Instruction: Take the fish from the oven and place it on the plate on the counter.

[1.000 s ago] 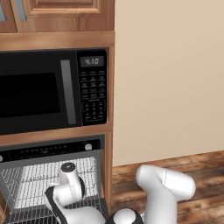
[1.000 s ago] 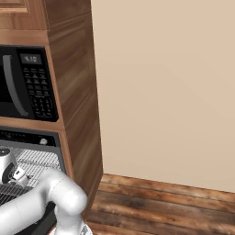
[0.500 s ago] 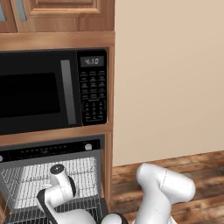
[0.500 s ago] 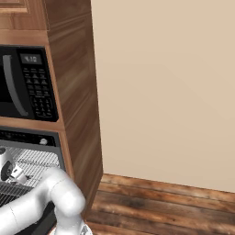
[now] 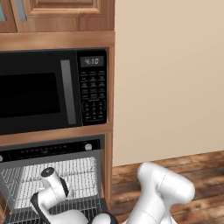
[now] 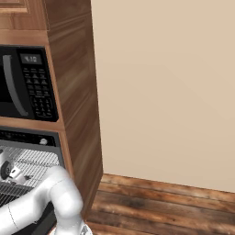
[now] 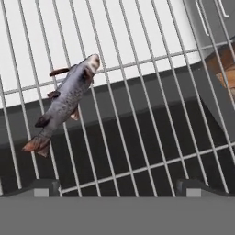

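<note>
Grey fish lies on the oven wire rack.

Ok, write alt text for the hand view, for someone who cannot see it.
A small grey fish lies diagonally on a wire oven rack, seen from close above, head toward the upper right and reddish tail toward the lower left. The open gripper hovers over the rack, its two dark fingertips at the bottom edge, the fish toward the left one and untouched.
</note>
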